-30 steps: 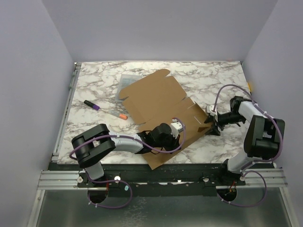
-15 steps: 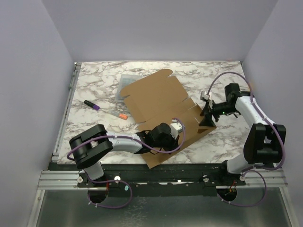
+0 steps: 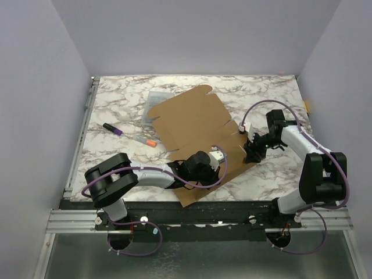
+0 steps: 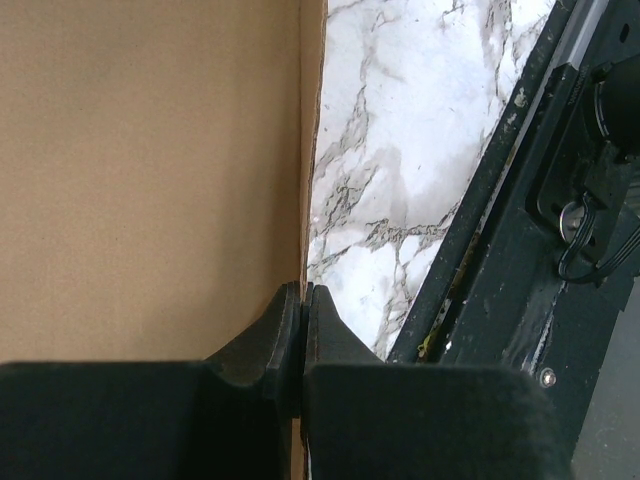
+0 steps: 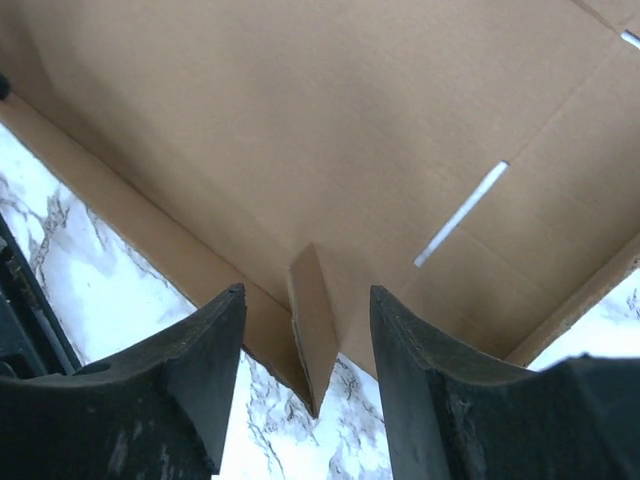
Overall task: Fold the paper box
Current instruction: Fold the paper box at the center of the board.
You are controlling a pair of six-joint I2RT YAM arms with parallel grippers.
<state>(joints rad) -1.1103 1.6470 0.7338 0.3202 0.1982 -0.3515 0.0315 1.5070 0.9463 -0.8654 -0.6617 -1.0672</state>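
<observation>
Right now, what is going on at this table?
Two robot arms work on a brown paper box on the marble table. The left gripper is shut on an edge of the box. The right gripper is open at the box's right side, its fingers either side of a small raised flap, not yet closed on it.

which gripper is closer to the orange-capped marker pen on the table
Left. The left gripper is clamped on the brown cardboard paper box's edge, right of the orange-capped marker; the right gripper straddles a tab farther right, across the box.
</observation>
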